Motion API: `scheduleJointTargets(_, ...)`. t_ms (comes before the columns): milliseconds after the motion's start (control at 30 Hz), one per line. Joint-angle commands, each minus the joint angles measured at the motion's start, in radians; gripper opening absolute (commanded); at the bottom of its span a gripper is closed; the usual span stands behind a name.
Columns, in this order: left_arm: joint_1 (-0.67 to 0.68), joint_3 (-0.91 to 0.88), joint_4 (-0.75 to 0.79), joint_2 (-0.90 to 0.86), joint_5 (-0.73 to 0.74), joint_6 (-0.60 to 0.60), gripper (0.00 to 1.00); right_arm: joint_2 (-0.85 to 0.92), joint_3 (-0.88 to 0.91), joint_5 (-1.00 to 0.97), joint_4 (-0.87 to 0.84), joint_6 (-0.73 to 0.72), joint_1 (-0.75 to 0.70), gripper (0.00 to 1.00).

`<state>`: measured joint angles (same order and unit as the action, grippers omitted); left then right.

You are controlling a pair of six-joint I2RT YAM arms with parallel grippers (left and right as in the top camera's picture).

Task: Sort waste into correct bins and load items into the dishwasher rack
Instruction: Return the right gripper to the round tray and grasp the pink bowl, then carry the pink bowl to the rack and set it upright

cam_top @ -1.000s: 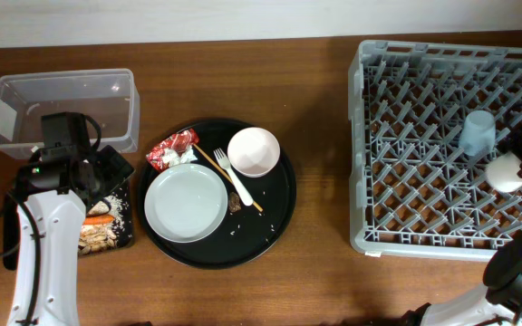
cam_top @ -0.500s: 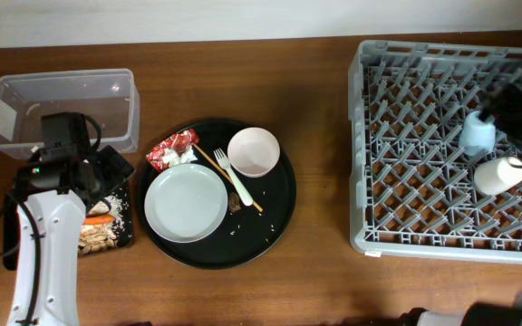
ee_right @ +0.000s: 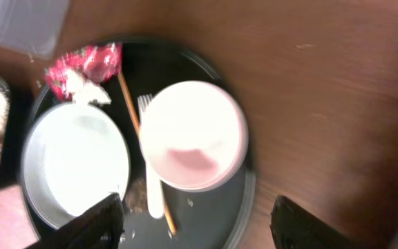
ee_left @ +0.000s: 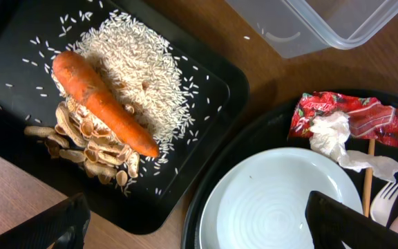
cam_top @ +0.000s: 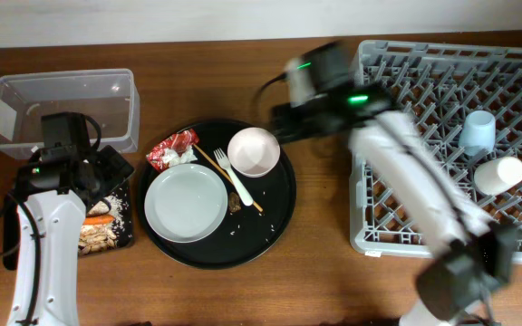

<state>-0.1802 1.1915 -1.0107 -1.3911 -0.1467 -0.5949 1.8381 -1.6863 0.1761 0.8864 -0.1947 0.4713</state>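
Right pincer (ee_right: 202, 221) is held with fingers apart, empty; the pinkish-white round bowl (ee_right: 193, 135) sits just ahead of it. Left pincer (ee_left: 209, 225) is likewise parted, nothing gripped.

Judged done: orange carrot (ee_left: 102, 104) and white rice (ee_left: 144, 69) are laid on the flat black rectangular tray (ee_left: 19, 41) ahead of the left pincer. Light blue plastic cup (cam_top: 478, 130) and white cup (cam_top: 502, 174) are racked in the large light grey lattice crate (cam_top: 406, 226).

Left to do: bowl, pale grey round plate (ee_right: 74, 162), white plastic fork (ee_right: 154, 187), crumpled red-and-white wrapper (ee_right: 88, 66).

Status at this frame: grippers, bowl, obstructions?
Left gripper open, empty. Right gripper open, beside bowl. Fork lies close beside bowl on round tray. Blue cup, white cup in rack.
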Motion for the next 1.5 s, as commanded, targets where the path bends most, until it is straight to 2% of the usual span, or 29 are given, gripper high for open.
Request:
scheduleJointTargets(0, -0.004, 0.019, -0.001, 0.017, 0.0, 0.005, 0.99, 0.151, -0.001, -0.153, -0.051, 0.006, 0.117, 0.69)
scheduleJointTargets(200, -0.004, 0.019, -0.001, 0.017, 0.0, 0.005, 0.99, 0.29, -0.001, -0.174, -0.148, 0.003, 0.186, 0.65)
scheduleJointTargets(600, -0.004, 0.019, -0.001, 0.017, 0.0, 0.005, 0.99, 0.387, -0.001, -0.18, -0.212, 0.003, 0.229, 0.54)
scheduleJointTargets(733, -0.004, 0.019, -0.001, 0.017, 0.0, 0.005, 0.99, 0.388, -0.001, -0.204, -0.211, 0.003, 0.229, 0.45)
scheduleJointTargets(833, -0.004, 0.019, -0.001, 0.017, 0.0, 0.005, 0.99, 0.377, -0.006, -0.204, -0.204, 0.003, 0.229, 0.33)
scheduleJointTargets(900, -0.004, 0.019, -0.001, 0.017, 0.0, 0.005, 0.99, 0.365, -0.03, -0.204, -0.179, 0.003, 0.229, 0.2)
scheduleJointTargets(1033, -0.004, 0.019, -0.001, 0.017, 0.0, 0.005, 0.99, 0.338, -0.111, -0.208, -0.103, 0.003, 0.229, 0.04)
scheduleJointTargets(1333, -0.004, 0.019, -0.001, 0.017, 0.0, 0.005, 0.99, 0.255, -0.387, -0.27, 0.163, 0.002, 0.213, 0.04)
scheduleJointTargets(1467, -0.004, 0.019, -0.001, 0.017, 0.0, 0.005, 0.99, 0.163, -0.46, -0.221, 0.288, -0.074, 0.112, 0.04)
